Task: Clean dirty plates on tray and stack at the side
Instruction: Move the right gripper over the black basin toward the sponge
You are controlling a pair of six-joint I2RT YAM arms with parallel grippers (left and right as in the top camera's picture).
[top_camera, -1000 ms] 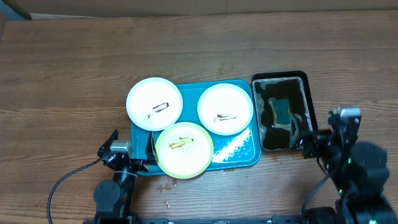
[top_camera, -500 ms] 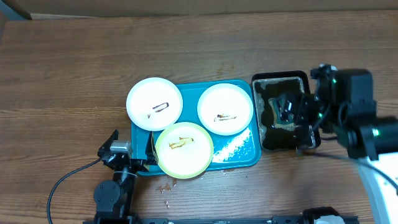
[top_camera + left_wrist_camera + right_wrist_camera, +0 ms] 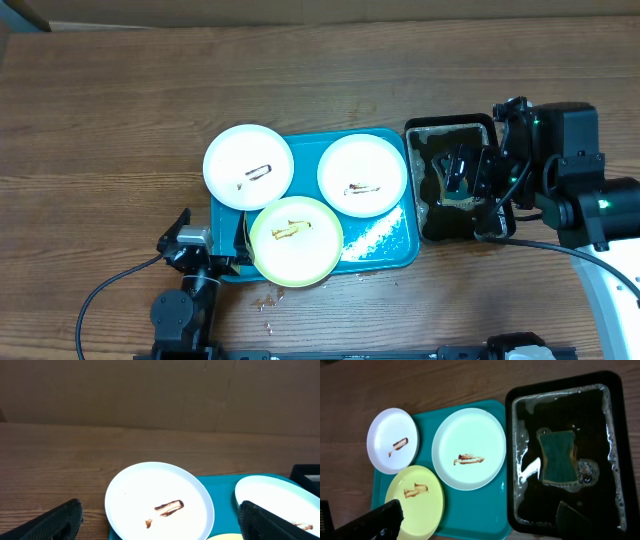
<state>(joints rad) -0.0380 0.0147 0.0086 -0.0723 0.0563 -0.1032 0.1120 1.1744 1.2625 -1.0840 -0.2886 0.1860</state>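
The teal tray holds three smeared plates: a white plate overhanging its back left corner, a white plate at back right, and a yellow-green plate overhanging the front edge. My left gripper is open and empty, well above the table at the tray's front left; its view shows the left white plate between the fingers. My right gripper is open and empty above the black tray; its view shows all the plates and the teal tray.
A black tray of foamy water with a green sponge stands right of the teal tray. Small brown spots lie on the table in front of the yellow-green plate. A cardboard wall stands behind the table.
My right arm has moved from the front right of the table back and over the black tray. The left arm and the plates have not moved.
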